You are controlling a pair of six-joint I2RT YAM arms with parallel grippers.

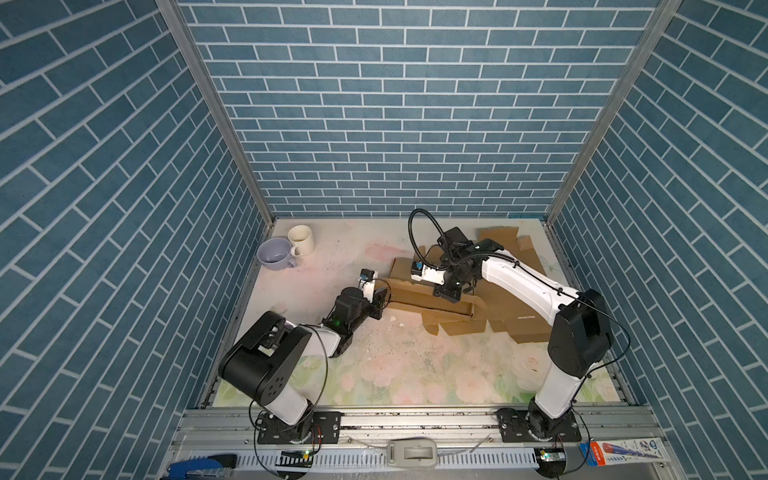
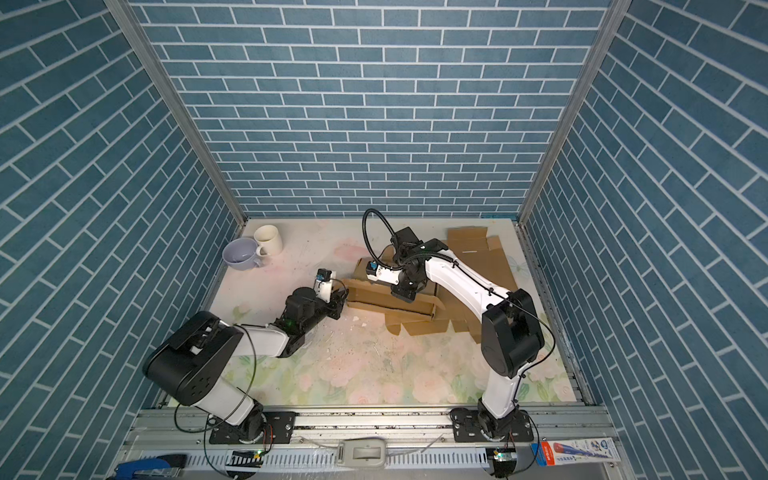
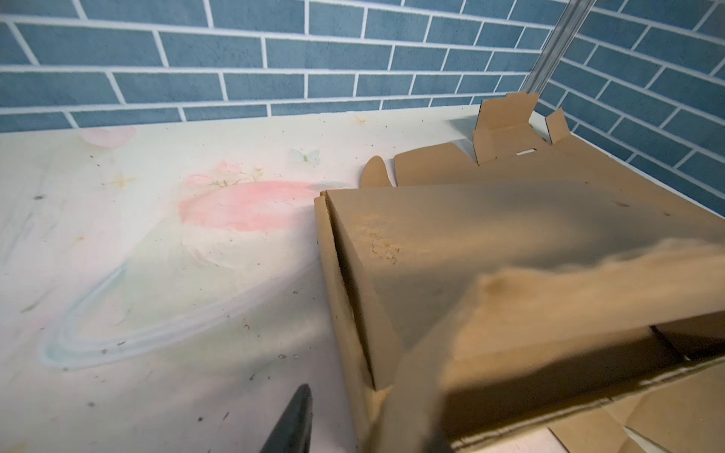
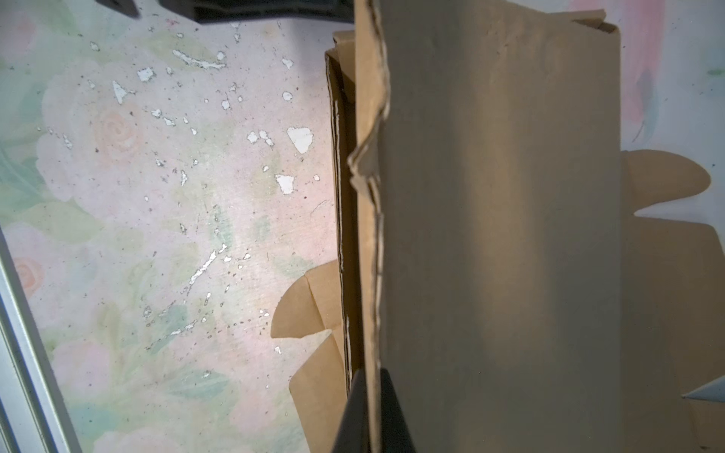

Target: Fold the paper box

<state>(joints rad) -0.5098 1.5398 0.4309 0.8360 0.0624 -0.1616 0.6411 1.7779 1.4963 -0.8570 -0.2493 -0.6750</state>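
Floral worktop (image 1: 374,365) carries the paper box (image 1: 411,296) at centre-right, over flat blanks (image 1: 523,328). Right gripper (image 4: 370,392) clamps 1 lid edge (image 4: 370,274), likely to steer the fold; left gripper (image 1: 380,305) sits at the box's corner, its grasp unclear.

1. Matt brown corrugated cardboard forms the paper box (image 4: 490,196), one edge torn ragged.
2. The worktop (image 1: 395,365) wears a scuffed floral print, its coating chipped to white flecks.
3. Glossy ceramic: the cream mug (image 1: 301,241) and lilac cup (image 1: 274,253).
4. Bare brushed metal: the front rail (image 1: 415,417).
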